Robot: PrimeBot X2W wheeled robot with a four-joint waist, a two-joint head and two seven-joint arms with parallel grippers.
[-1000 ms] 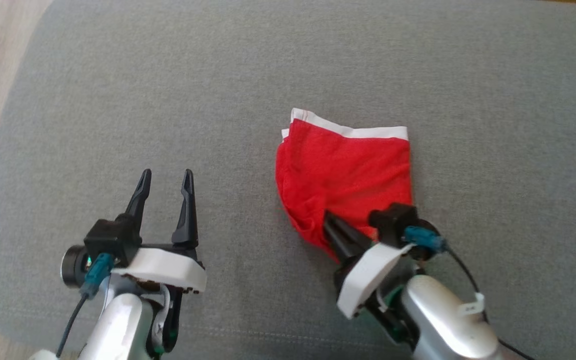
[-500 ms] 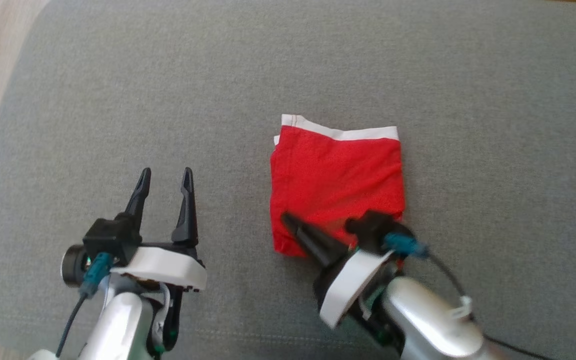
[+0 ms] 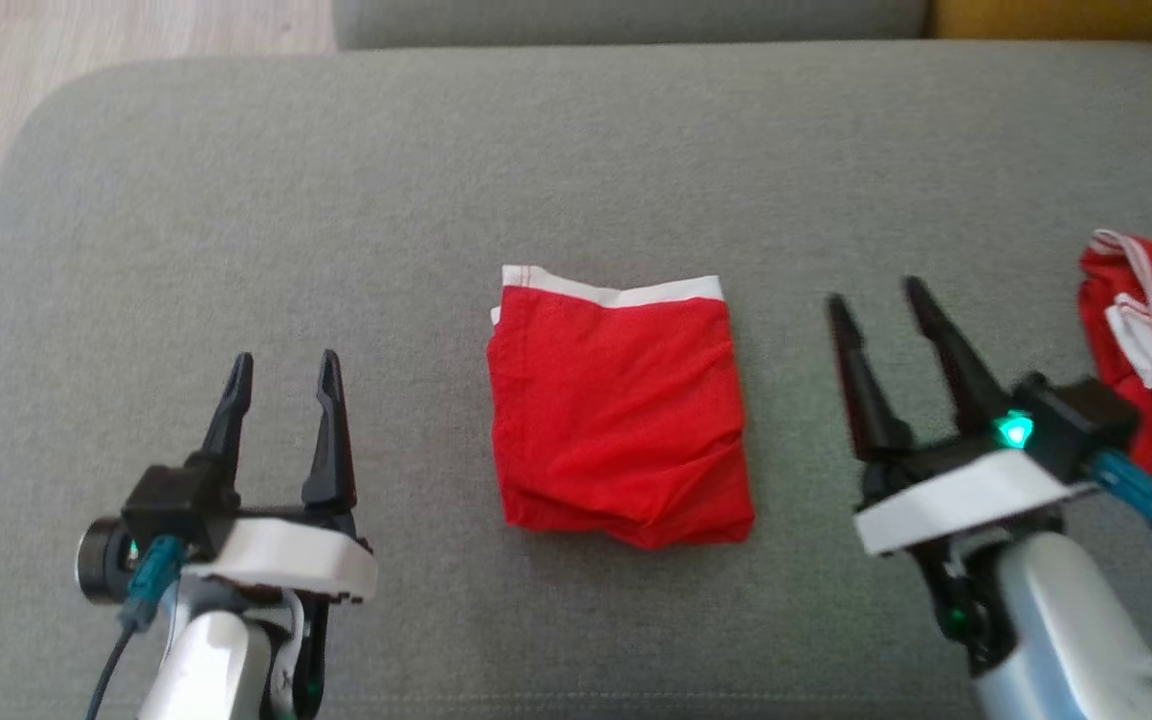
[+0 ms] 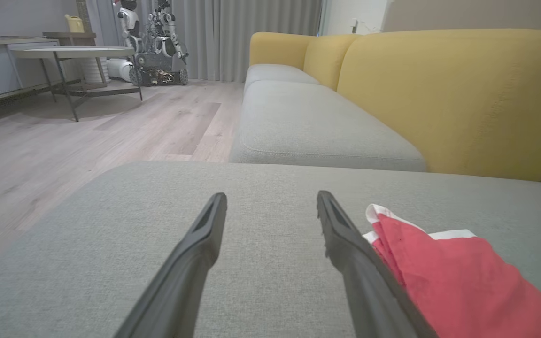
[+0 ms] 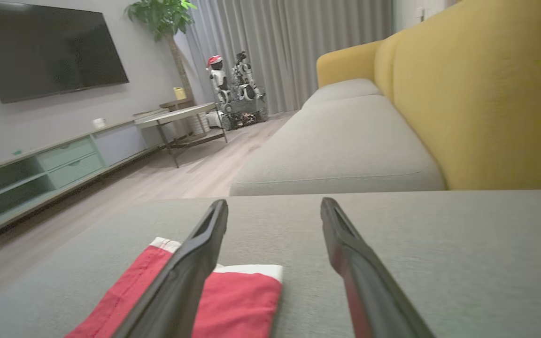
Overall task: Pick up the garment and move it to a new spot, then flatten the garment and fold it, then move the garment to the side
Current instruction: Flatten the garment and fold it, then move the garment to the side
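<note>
**Fold may spill when moved**

On the cushion (image 3: 236, 200), the garment (image 3: 616, 410) lies folded between my left gripper (image 3: 284, 357) and right gripper (image 3: 875, 292), both spread and empty. A red heap (image 3: 1146, 340) sits just outside the right one; sliding there could tangle them. Pinching one layer, seemingly bunched nearside, would unfold it.

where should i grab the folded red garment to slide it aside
Take the garment by its near right corner, where folded layers bunch into a raised lip. Come in low from the right with the open right gripper, probably the closer one.
</note>
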